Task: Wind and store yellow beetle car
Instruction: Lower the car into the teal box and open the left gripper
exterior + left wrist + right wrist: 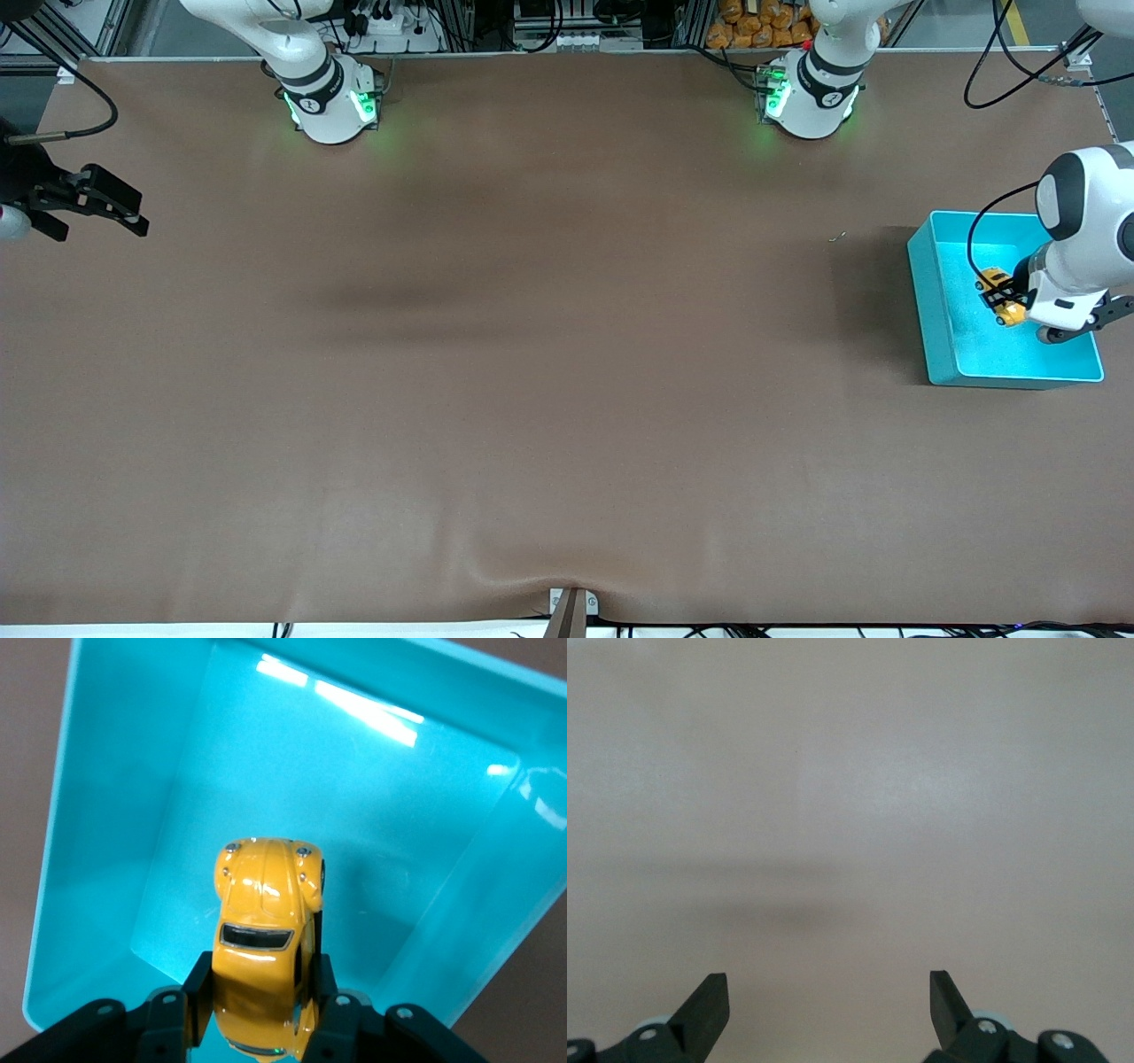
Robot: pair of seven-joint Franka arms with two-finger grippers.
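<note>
The car (pixel 266 930) is yellow-orange with dark windows. The bin (pixel 930 301) under it is bright teal. Beneath the bin, the table (pixel 532 354) is plain brown.

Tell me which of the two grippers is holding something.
The left gripper, over the teal bin, is shut on the yellow beetle car. The right gripper waits open and empty over the table.

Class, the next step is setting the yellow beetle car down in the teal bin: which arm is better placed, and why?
The left. Its gripper is shut on the yellow beetle car directly over the teal bin. The right gripper waits open and empty over bare table at the right arm's end.
</note>
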